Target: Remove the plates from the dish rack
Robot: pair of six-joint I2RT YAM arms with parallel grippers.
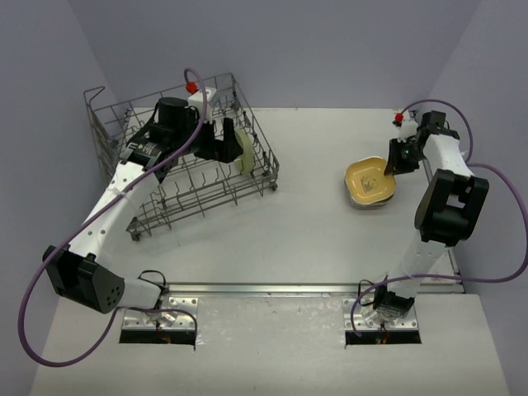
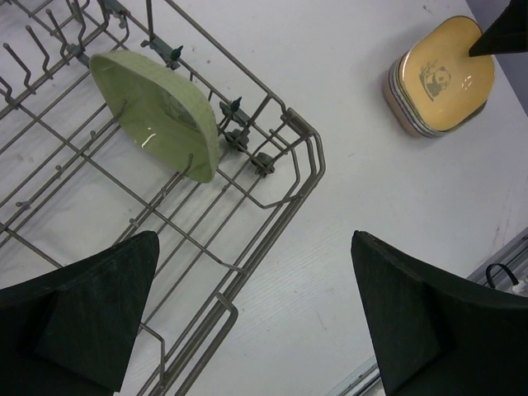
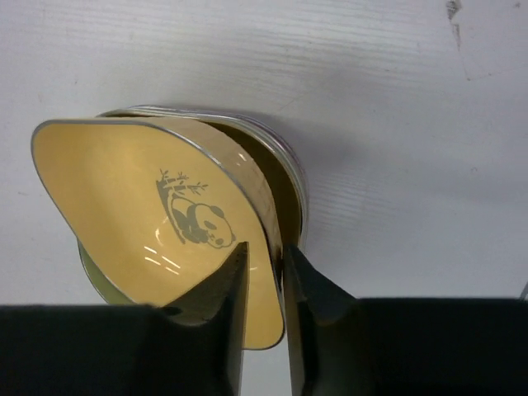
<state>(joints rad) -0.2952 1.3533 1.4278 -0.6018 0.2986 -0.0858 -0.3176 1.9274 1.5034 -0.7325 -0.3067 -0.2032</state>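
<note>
The grey wire dish rack (image 1: 165,198) stands at the far left; its near corner shows in the left wrist view (image 2: 280,165). One green plate (image 1: 245,153) stands on edge between the tines at its right end (image 2: 157,111). My left gripper (image 1: 216,142) hangs open and empty above the rack's corner (image 2: 254,239), beside the green plate. My right gripper (image 1: 394,165) is opening at the rim of a yellow panda plate (image 3: 140,206), fingers on either side of the rim (image 3: 266,252). The plate is tilted on top of a stack of plates (image 3: 289,165) on the table at the right.
The plate stack (image 1: 367,200) sits at the right of the table, also seen from the left wrist (image 2: 400,103). A metal rail (image 1: 272,289) runs along the table's near edge between the arm bases. The rack has raised sides and upright tines.
</note>
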